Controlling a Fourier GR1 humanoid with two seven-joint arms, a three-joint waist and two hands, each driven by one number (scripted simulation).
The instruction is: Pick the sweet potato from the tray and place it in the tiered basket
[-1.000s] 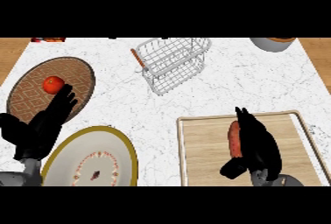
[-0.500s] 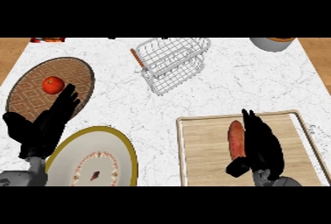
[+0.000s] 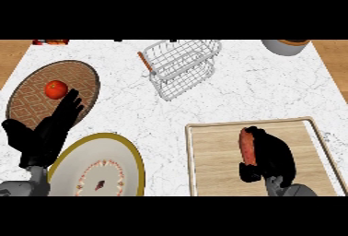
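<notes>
Fingers of the right hand [image 3: 272, 156] curl around one sweet potato [image 3: 246, 145], its long axis pointing away, on one tray [image 3: 211, 161]; left hand [image 3: 48, 131] open.

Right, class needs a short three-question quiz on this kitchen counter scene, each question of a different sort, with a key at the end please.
1. True or false: the sweet potato already lies in the tiered basket.
2. Which hand is at the sweet potato? A) right hand B) left hand C) neither
3. Fill in: the tomato sits on the brown patterned ____.

Key
1. False: it lies on the wooden tray, with the basket farther back on the counter.
2. A: the right hand curls beside and around it, while the left hand rests open at the left, over the edge of the gold-rimmed plate.
3. Plate.
</notes>
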